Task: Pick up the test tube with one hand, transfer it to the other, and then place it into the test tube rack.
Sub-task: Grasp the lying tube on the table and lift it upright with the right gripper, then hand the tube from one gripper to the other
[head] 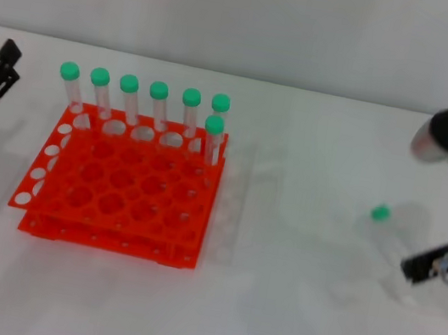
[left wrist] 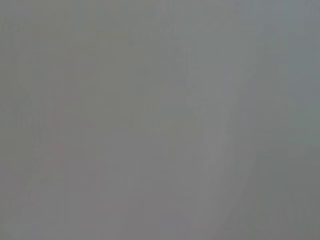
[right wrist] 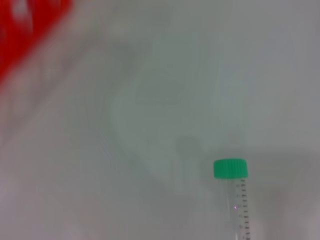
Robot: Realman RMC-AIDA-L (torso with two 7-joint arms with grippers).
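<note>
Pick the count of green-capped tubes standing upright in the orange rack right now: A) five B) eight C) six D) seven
D: the test tube rack holds six tubes along its far row plus one just in front at the right end, while the test tube is held in the right gripper.

A white worktop point(head: 285, 315) fills most of the head view. Its surface is smooth and matte, and it carries soft grey shadows. Behind it stands a plain pale grey wall point(head: 250, 9), and the line where the wall meets the worktop runs almost level across the upper part. The light is even and diffuse. The left wrist view shows only a uniform grey surface.
</note>
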